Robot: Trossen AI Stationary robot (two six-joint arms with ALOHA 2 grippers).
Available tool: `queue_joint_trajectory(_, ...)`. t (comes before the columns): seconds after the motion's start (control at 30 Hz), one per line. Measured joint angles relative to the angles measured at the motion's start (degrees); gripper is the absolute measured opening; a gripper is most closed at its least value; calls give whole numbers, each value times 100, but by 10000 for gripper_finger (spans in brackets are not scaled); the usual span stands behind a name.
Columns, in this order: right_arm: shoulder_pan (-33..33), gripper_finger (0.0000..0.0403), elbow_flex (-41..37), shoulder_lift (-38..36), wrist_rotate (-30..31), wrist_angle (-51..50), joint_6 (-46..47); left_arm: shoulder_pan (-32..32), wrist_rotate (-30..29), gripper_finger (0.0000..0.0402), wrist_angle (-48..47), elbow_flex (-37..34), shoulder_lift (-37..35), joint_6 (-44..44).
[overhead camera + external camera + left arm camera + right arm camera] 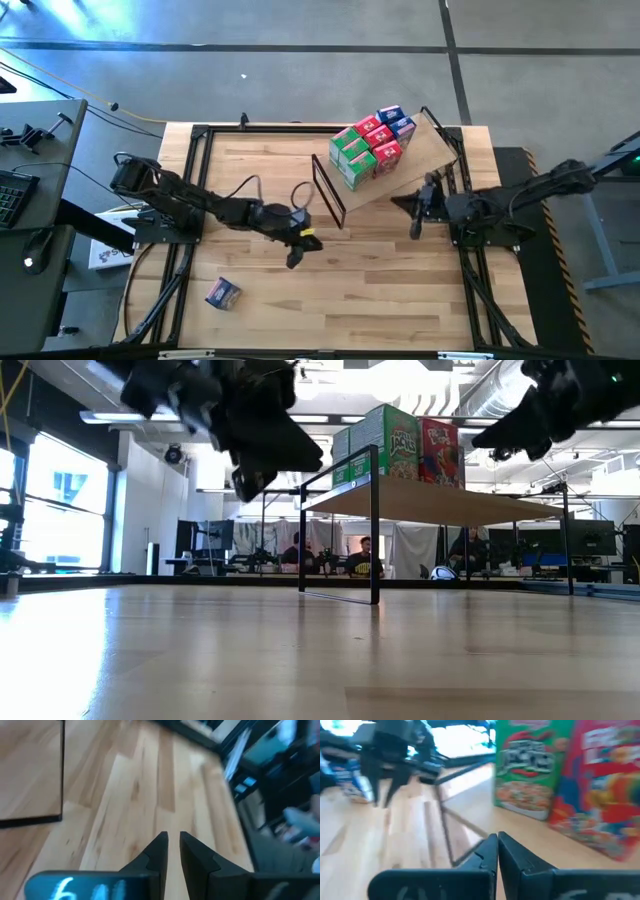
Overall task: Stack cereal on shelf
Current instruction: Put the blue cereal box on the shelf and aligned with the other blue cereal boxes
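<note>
The shelf [430,155], a light wooden board tilted on a black wire frame [330,192], stands at the table's far right of centre. On it sit green [350,158], red [378,135] and blue [397,122] cereal boxes, packed together. A green box [527,770] and a red one [605,790] show in the upper right of the right wrist view. One blue box [222,292] lies alone on the table near the front left. My left gripper [293,260] hovers over the table's middle, fingers [160,845] almost together and empty. My right gripper [417,228] is shut and empty beside the shelf's near right edge.
Black frame rails [190,200] run along the table's edges. The shelf's wire leg [374,525] stands upright on the tabletop. Bare wood lies across the near half of the table [360,300]. People sit in the room behind [362,560].
</note>
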Motion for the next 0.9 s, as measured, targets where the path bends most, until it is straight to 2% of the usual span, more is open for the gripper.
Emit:
queue_joint_trajectory(0.17,294,0,-719,4,0,1306,-266,-131,3,64,-2284,1133,0,227)
queue_joint_trajectory(0.37,335,0,-998,6,2,1784,-284,-277,15,56,-4030,2165,0,-105)
queue_joint_trajectory(0.5,370,0,-998,4,-6,1880,-447,-476,-20,70,-5101,2693,0,-858)
queue_joint_trajectory(0.7,381,0,-998,6,-63,1879,-542,-1271,-161,141,-7088,3448,-2,-2110)
queue_joint_trajectory(0.9,380,0,-998,8,-246,1877,-542,-2240,-30,210,-8102,3641,-4,-4287)
